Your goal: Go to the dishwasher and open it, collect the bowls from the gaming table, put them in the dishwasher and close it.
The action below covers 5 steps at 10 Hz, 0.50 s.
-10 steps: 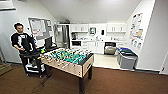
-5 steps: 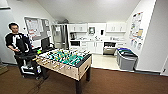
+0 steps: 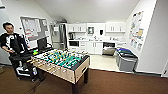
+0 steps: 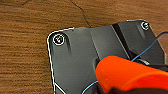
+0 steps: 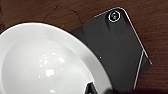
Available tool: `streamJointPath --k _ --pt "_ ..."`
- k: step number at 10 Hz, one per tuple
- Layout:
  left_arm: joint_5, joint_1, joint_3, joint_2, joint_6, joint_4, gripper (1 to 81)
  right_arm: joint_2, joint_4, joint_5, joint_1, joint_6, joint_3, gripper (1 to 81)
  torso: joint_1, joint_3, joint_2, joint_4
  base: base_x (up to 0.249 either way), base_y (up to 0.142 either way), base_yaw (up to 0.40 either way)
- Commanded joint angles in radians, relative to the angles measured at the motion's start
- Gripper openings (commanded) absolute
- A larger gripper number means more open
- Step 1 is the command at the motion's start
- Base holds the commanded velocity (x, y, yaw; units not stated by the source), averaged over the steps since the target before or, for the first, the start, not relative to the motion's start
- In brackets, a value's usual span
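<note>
Green felt covers the pitch of the gaming table point(image 3: 63, 62), which stands in the near part of a break room on brown wood-look flooring point(image 3: 112, 83). Its light wood sides and dark legs face the camera, and rods with small players cross the field. Beside the table's far left corner stands a person point(image 3: 11, 40) in a black and white top, behind a dark cart point(image 3: 22, 61) that carries a monitor point(image 3: 42, 43). Beyond the table, against the back wall, runs a kitchen with white cabinets point(image 3: 96, 47), and a steel refrigerator point(image 3: 58, 36) at its left end. The dishwasher point(image 3: 109, 48) sits under the counter well past the table's far right corner, its door hanging partly open with a dark interior showing. Two grey bins point(image 3: 125, 59) stand to the right of the table, near the side wall.

From the right wrist, a white bowl point(image 5: 50, 65) shows large and close above the brown floor; whether the right pincer clamps it cannot be told. From the left wrist, an orange rounded object point(image 4: 130, 75) shows close above the floor; the left pincer's state cannot be told either.
</note>
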Motion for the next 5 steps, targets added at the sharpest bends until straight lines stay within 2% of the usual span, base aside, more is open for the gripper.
streamJointPath --k 1,5 --pt "0.039 -0.052 -0.003 -0.006 0.002 0.009 1.0 -0.009 -0.013 -0.038 0.045 -0.003 0.012 1.0 0.0 0.0 0.0 0.0 0.163 -0.15 0.0" --pt "0.039 -0.052 -0.003 -0.006 0.002 0.009 1.0 -0.009 -0.013 -0.038 0.045 -0.003 0.012 1.0 0.0 0.0 0.0 0.0 0.162 -0.15 0.0"
